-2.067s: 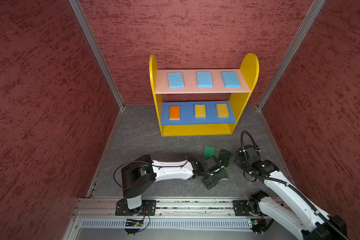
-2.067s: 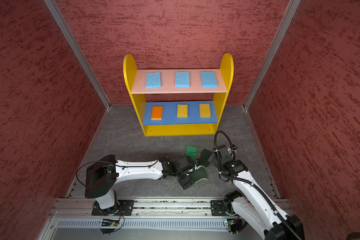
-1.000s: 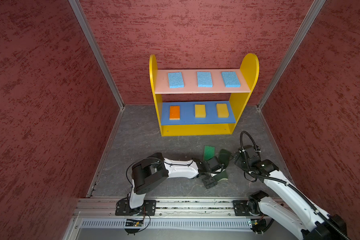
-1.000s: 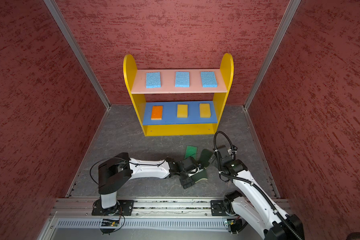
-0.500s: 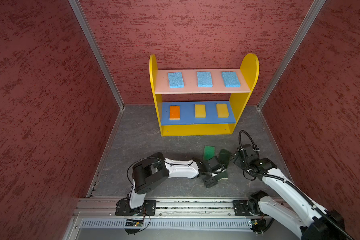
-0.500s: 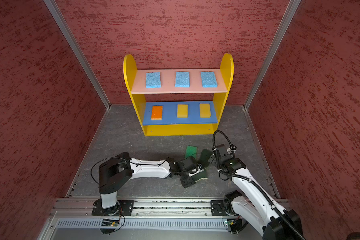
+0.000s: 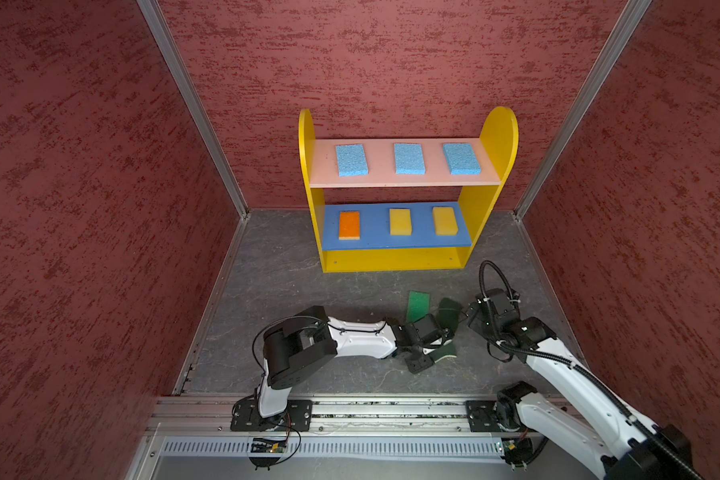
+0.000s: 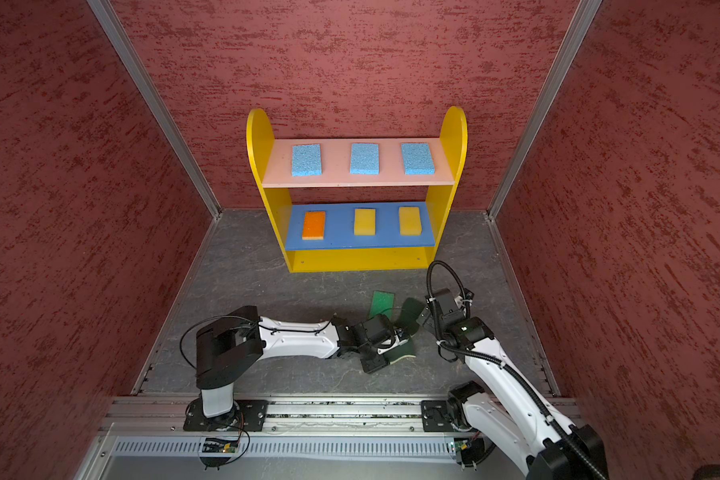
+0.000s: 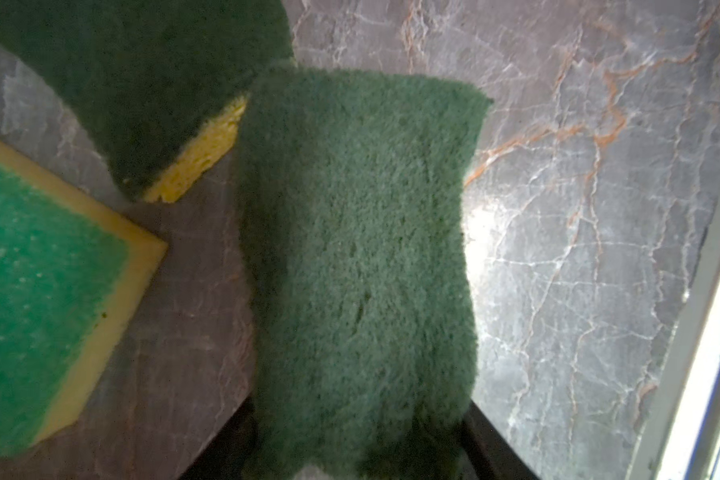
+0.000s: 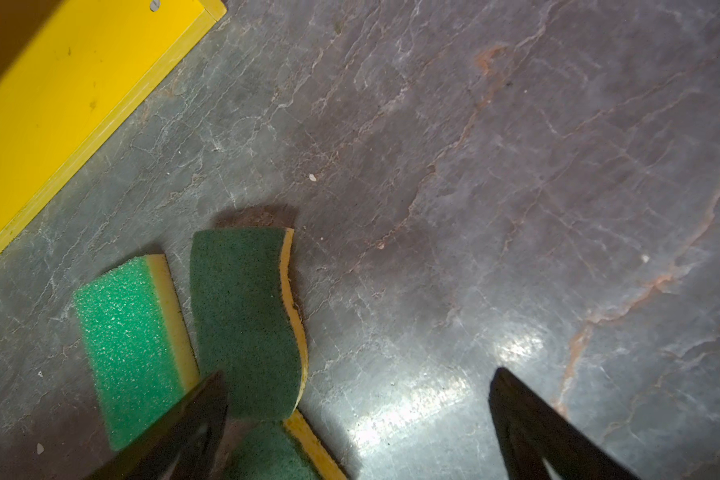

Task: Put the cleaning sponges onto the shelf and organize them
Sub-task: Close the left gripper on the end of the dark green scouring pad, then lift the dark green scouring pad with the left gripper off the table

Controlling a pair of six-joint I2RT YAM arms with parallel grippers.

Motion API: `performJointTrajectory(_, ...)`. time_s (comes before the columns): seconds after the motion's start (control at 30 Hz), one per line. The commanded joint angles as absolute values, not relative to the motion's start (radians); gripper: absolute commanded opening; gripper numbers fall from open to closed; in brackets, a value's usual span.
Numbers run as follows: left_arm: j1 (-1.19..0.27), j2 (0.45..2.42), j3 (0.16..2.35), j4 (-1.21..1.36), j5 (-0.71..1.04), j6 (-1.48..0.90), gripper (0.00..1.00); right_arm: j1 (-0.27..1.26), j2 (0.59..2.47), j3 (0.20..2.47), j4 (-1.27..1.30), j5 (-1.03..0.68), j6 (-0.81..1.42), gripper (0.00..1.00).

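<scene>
While its fingers (image 9: pixel 225 449) stand either side of a dark green wavy sponge (image 9: pixel 358 249), the left gripper (image 7: pixel 433 351) cannot be logged as clamped. The left wrist view shows the near end flanked, but contact is unclear.

The sponge's long axis runs straight out from the gripper, so the jaws span its short width. It lies on the surface (image 7: pixel 287 291), well apart from the shelf (image 7: pixel 497 137).

The second wavy sponge (image 8: pixel 410 316) sits just beyond, its corner at the first one's far end, touching or overlapping, cannot tell which. The bright green sponge (image 7: pixel 416 305) lies beside it.

The right gripper (image 10: pixel 360 374) is wide apart and empty. The second wavy sponge lies off toward one finger, not between them. Judgement: the right arm is nearer that one.

The pink board (image 7: pixel 379 174) and blue board (image 7: pixel 375 232) carry three sponges each.
</scene>
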State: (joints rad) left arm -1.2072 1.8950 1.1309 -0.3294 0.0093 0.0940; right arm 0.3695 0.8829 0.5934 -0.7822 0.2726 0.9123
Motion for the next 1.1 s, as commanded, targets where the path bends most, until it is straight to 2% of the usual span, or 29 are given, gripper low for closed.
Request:
performJointTrajectory(0.0,-1.211,1.861,1.072,-0.368,0.000,0.025,0.61,0.365,0.863,0.586,-0.786,0.299,0.923,0.99)
performJointTrajectory(0.57,-1.213,1.715,0.921,-0.468,-0.073,-0.168,0.62,0.366,0.882,0.557,-0.760,0.267,0.923,0.99)
performJointTrajectory(0.87,-1.226,1.756,0.982,-0.558,-0.031,-0.120,0.80,0.366,0.875,0.545,-0.766,0.263,0.918,0.99)
performJointTrajectory(1.07,-1.223,1.784,1.010,-0.565,-0.073,-0.047,0.85,0.366,0.853,0.545,-0.773,0.264,0.919,0.99)
